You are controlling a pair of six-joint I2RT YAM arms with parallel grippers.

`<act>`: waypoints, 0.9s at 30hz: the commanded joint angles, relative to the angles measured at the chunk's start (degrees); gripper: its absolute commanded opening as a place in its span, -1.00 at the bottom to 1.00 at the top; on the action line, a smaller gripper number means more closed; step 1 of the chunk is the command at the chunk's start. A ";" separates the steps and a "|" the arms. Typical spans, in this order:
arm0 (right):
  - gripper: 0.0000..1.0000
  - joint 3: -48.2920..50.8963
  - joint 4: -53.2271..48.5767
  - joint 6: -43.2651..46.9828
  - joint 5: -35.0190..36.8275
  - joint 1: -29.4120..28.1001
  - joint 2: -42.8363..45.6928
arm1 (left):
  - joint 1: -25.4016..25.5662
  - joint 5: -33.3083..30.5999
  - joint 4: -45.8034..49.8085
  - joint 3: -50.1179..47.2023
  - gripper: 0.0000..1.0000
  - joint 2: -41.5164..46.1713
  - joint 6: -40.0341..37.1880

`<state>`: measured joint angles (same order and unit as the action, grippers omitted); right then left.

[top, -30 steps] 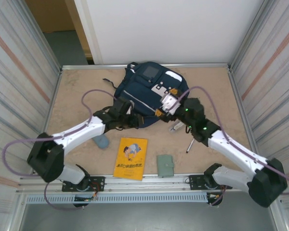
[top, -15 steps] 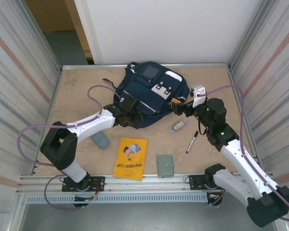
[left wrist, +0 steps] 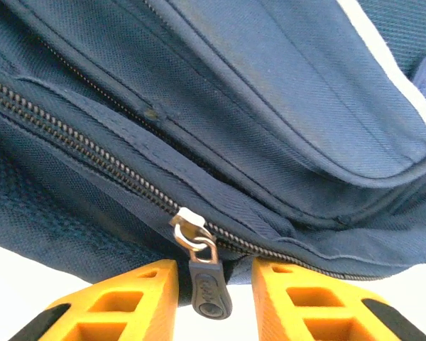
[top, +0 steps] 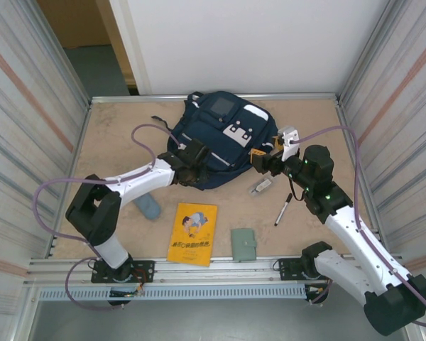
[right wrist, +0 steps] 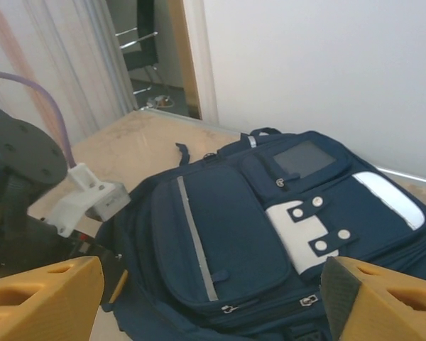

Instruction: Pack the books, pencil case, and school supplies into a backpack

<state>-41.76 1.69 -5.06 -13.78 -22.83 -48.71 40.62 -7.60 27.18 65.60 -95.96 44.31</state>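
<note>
Sandy tabletop (top: 113,142), left hand (left wrist: 213,284) narrowly parted around backpack (left wrist: 270,106) zip pull (left wrist: 209,293), right hand (right wrist: 213,291) spread wide, empty

Navy backpack (top: 214,142), pale grey patches; yellow cartoon-cover book (top: 192,233).

Navy backpack (top: 224,138) flat at back; yellow book (top: 192,233), blue pencil case (top: 148,207), marker (top: 283,209), packet (top: 261,186), booklet (top: 244,244) in front
</note>
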 commanded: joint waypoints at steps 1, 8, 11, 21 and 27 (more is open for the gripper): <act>0.55 -0.87 0.36 -2.12 -2.64 -0.01 0.73 | -1.15 -1.60 1.45 1.29 -0.43 -1.63 0.70; 0.89 -0.61 -3.62 9.74 -1.83 -2.82 -0.56 | -2.57 4.36 0.70 1.09 -0.89 0.50 -3.73; 0.99 -0.91 -12.73 29.15 -7.08 -3.00 -2.13 | -5.25 14.60 -0.60 0.15 -0.94 2.86 -6.02; 0.99 -4.57 -7.97 43.06 -6.43 -13.95 -20.80 | -11.42 29.93 1.99 -1.94 -1.00 9.81 -8.23; 0.93 -6.93 7.93 40.22 -5.56 -15.52 -33.68 | -13.49 30.27 3.73 -3.28 -1.00 9.74 -11.03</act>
<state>-46.61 -0.40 33.74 -19.64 -37.60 -78.94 28.38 19.53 29.67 63.48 -88.36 36.10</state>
